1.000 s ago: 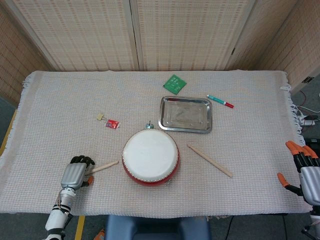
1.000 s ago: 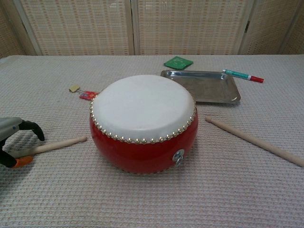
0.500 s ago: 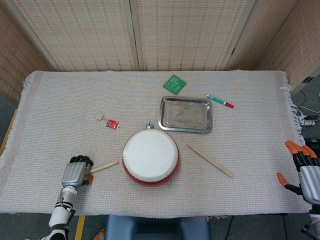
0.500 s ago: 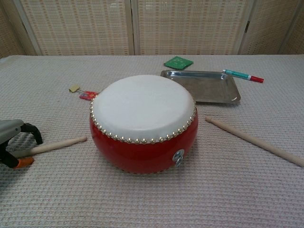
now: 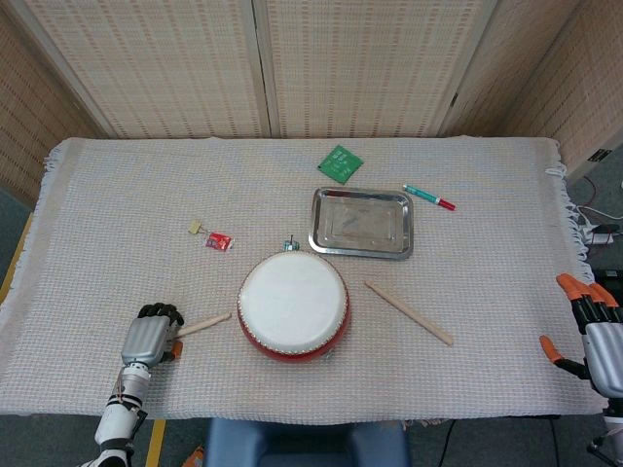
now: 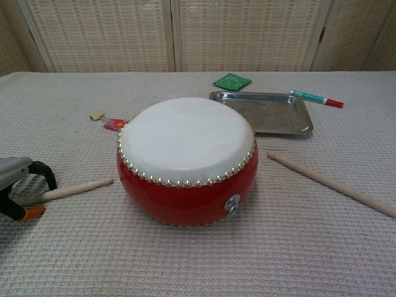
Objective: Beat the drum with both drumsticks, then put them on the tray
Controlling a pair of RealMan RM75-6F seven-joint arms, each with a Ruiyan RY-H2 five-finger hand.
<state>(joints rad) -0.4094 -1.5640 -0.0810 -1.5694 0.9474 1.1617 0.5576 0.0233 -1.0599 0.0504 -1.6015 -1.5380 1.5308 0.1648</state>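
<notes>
The drum (image 5: 293,305) is sitting at the table's near middle, the tray (image 5: 361,223) just behind it to the right. Your left hand (image 5: 148,337) is curling its fingers around the end of one stick (image 6: 69,189) left of the drum. The other stick (image 5: 409,313) is lying free to the right. Your right hand (image 5: 596,336) is waiting well apart at the table's edge, fingers spread, holding nothing.
</notes>
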